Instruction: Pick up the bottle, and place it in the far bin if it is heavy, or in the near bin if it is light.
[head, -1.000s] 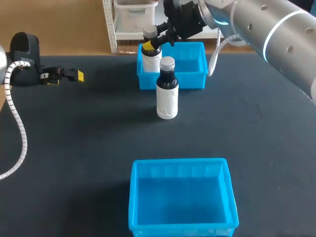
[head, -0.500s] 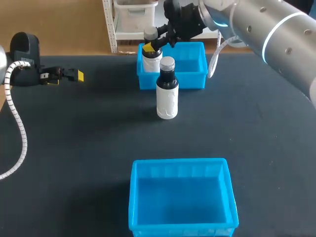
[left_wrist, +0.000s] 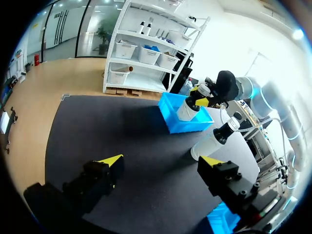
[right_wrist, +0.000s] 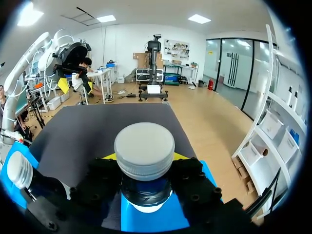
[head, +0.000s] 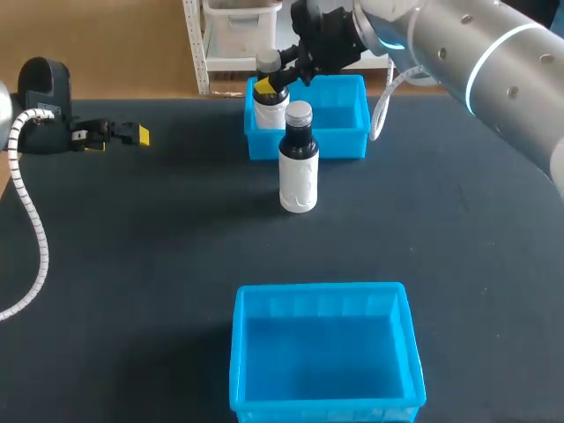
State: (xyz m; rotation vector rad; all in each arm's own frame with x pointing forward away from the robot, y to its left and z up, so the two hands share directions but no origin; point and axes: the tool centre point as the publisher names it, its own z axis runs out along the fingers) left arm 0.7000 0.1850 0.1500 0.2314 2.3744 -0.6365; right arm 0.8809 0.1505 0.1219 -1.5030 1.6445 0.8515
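Grey-capped held bottle (head: 270, 107): hardly moved over the last second, at most a touch lower. Hanging upright in the left end of the far bin (head: 344, 141), at the middle of the table's (head: 132, 264) far edge. Neck clenched from two sides by the right gripper (head: 273, 77). Right wrist view filled by the cap, with yellow tips showing on either side of it. Cannot tell whether the base touches the bin floor.

Reading for the task: bottle probably judged heavy, placement close to done, release not yet made. Second, standing bottle (head: 298, 159) untouched on the table, near the far bin on its near side, so likely next in line. Near bin (head: 240, 352) at the near edge, middle.

Left gripper (left_wrist: 161, 163) near the left edge toward the far-left corner, fingers spread wide, nothing between them.

Materials and shapes:
- bottles: round, dark body, white wrap, narrow shoulder, ribbed screw cap
- bins: bright blue moulded plastic, rectangular, open-topped, slightly glossy, faint ribs inside
- table: dark, matte, cloth-like
- gripper fingers: black blocks, yellow wedge tips
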